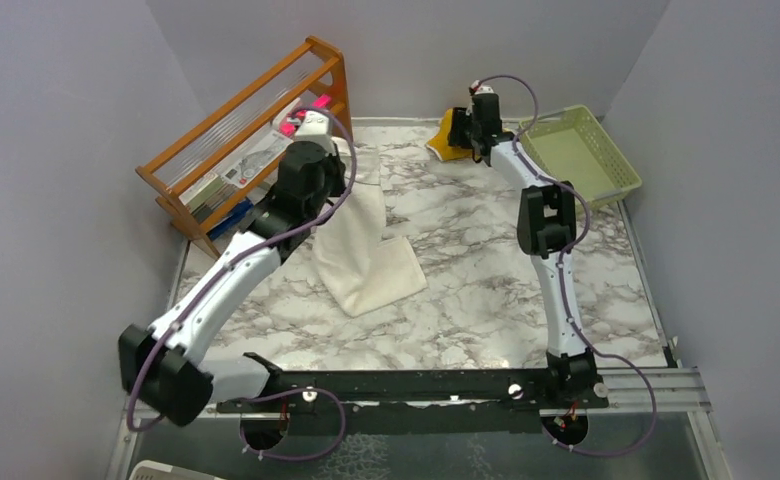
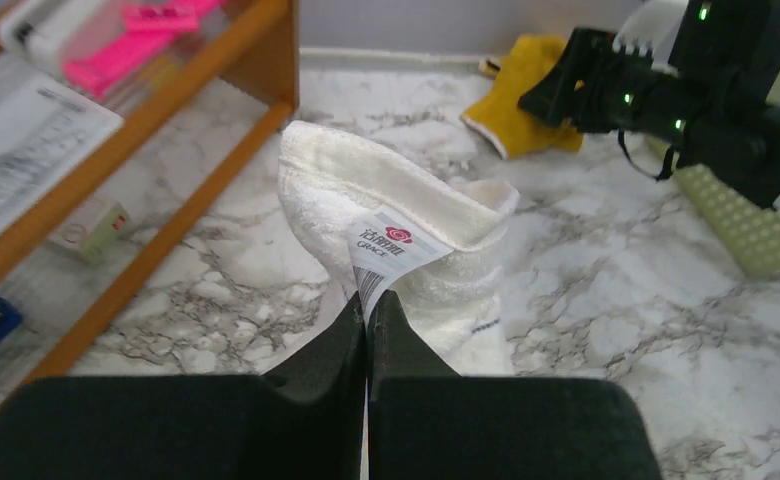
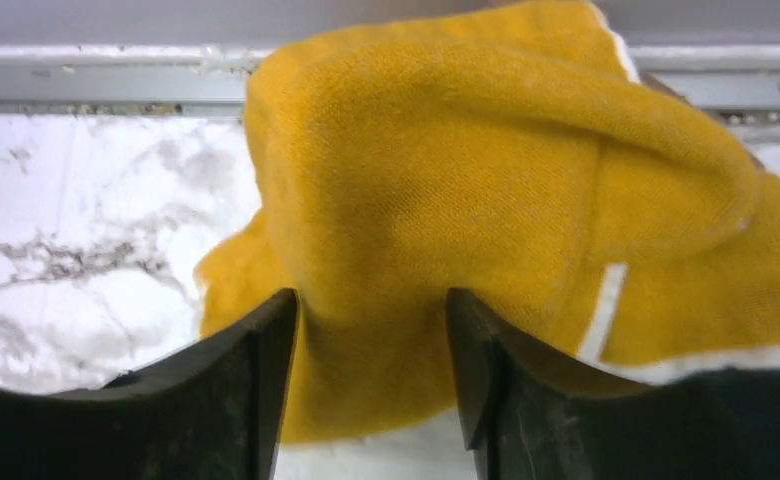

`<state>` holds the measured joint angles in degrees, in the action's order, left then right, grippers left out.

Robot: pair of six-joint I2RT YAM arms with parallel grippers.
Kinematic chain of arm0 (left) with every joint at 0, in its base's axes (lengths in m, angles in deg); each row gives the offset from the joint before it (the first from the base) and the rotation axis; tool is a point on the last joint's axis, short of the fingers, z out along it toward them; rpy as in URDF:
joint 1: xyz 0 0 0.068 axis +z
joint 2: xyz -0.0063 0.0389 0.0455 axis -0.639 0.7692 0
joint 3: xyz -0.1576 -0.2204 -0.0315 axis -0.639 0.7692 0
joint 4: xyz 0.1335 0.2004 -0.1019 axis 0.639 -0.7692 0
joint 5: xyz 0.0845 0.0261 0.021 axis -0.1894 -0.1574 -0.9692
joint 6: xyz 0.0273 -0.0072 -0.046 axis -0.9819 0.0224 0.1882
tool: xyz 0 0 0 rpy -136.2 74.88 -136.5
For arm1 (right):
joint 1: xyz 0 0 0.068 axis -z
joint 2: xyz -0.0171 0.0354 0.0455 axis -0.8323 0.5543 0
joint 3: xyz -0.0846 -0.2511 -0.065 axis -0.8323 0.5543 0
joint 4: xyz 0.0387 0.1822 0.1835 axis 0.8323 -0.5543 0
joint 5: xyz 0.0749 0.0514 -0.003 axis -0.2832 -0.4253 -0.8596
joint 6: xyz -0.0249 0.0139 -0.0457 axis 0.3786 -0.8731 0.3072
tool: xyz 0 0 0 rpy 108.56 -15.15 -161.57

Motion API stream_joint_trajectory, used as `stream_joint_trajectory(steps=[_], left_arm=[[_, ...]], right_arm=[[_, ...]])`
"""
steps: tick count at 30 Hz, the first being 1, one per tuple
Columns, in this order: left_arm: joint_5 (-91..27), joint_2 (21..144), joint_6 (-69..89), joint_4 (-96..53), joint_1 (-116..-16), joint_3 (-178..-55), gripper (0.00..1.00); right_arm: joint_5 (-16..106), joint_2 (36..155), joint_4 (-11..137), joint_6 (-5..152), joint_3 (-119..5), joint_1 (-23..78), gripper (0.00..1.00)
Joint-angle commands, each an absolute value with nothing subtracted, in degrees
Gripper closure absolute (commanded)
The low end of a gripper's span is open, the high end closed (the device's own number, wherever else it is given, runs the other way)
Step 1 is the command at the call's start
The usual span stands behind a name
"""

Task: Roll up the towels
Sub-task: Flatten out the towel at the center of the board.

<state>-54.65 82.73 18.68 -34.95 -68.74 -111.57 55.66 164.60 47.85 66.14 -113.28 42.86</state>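
Now left tool (image 2: 368, 330) raised, pinching white towel (image 2: 406, 240)

Left gripper (image 2: 368, 318): jaws pressed together, pinching the cream towel's edge right at its label.
Cream towel (image 2: 406, 245): lifted into a peak above the marble table (image 2: 616, 300), folds bunched under the top hem.
Label (image 2: 388, 250): white tag, red rose mark, barcode strip running down between the fingers.
Yellow towel (image 2: 521, 95): crumpled at the far edge of the table, well apart from the cream one.
Right arm (image 2: 686, 85): black, green lights showing, its tip over the yellow towel.
Wooden rack (image 2: 196, 170): on the left, pink item (image 2: 136, 45) and papers on its shelves.
Green basket (image 2: 746, 225): far right, partly hidden by the arm.
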Motion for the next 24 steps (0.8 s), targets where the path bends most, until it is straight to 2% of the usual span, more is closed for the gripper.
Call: stream_joint_trajectory(steps=[1,2,3,8,11,16,20,24], left_arm=[[-61.81,72.24,15.66,-36.97,-69.08,-107.84,1.0],[-63.15,70.24,15.15,-37.92,-68.98,-107.34,1.0],[-64.38,68.44,14.58,-38.78,-68.99,-106.71,1.0],[-68.82,61.3,12.73,-45.2,-68.82,-103.88,1.0],[-71.36,56.67,12.65,-48.79,-68.73,-101.53,1.0],[-75.23,48.57,14.66,-52.77,-68.72,-97.17,1.0],[-76.42,43.71,16.53,-56.06,-68.72,-95.61,1.0],[-77.23,41.54,17.16,-58.7,-68.72,-95.82,1.0]], right_arm=[[46.86,152.43,58.75,65.63,-99.96,43.65,0.32],[46.69,147.72,63.1,65.46,-93.18,43.08,0.23],[46.97,143.6,66.33,65.55,-87.26,42.47,0.2],[47.1,122.45,71.99,67.61,-63.04,37.61,0.19],[49.72,115.3,70.69,70.23,-52.98,31.84,0.2],[53.73,116.57,66.04,67.71,-47.04,22.77,0.26],[56.81,122.22,61.62,66.6,-49.24,18.21,0.33],[61.29,125.33,58.4,67.21,-51.12,15.59,0.36]])
